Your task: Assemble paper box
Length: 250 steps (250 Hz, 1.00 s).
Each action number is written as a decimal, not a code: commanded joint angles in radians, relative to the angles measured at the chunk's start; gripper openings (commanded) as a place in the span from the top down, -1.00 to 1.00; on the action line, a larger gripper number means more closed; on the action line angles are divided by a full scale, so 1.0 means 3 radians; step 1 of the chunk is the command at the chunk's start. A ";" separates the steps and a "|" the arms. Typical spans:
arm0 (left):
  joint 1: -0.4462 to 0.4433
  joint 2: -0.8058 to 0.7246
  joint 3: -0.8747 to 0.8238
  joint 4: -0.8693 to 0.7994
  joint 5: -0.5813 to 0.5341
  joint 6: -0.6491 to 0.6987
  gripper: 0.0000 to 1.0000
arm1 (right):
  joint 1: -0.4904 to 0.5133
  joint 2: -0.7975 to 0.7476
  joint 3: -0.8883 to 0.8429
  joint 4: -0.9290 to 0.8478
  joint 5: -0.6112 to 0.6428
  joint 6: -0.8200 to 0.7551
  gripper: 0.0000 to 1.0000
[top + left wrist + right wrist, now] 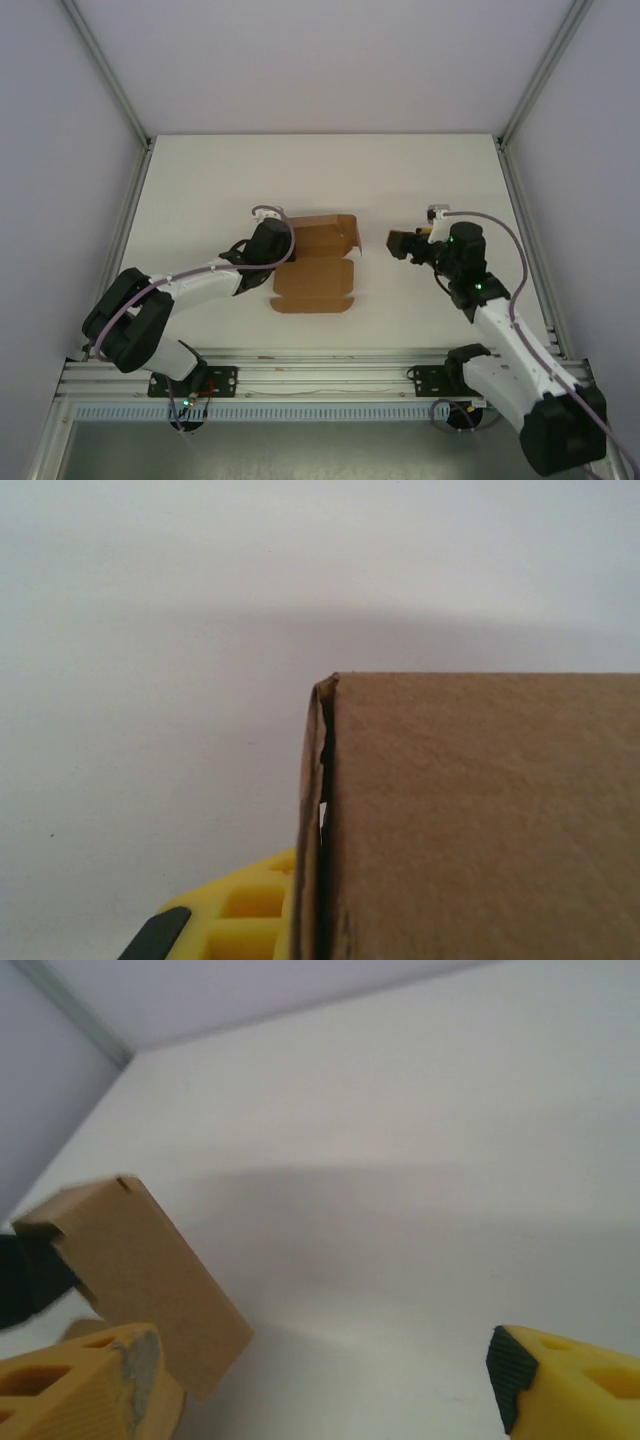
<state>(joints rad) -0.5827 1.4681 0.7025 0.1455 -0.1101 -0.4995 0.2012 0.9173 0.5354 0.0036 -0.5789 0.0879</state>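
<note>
The paper box (312, 270) lies in the middle of the white bench (320, 170), half folded, with a rear wall standing and a flat panel toward the arms. The left gripper (280, 248) is closed on the left edge of the box; in the left wrist view one yellow finger (245, 910) sits against the cardboard wall. The right gripper (398, 243) hangs just right of the box, apart from it, with its jaws wide and nothing between them.

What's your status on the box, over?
Left gripper shut on paper box wall. Right gripper open, apart, right of box. Box partly folded. Nothing in between.
</note>
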 commanded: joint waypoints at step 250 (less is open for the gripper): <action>-0.0016 -0.0036 0.0032 0.0044 0.0106 0.0090 1.00 | 0.0964 0.2039 0.1341 -0.0161 -0.0051 -0.0486 0.22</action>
<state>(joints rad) -0.5823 1.4471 0.6983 0.1452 -0.0814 -0.4702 0.4301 1.5234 0.9035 -0.1566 -0.9565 -0.2081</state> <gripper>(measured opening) 0.079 0.389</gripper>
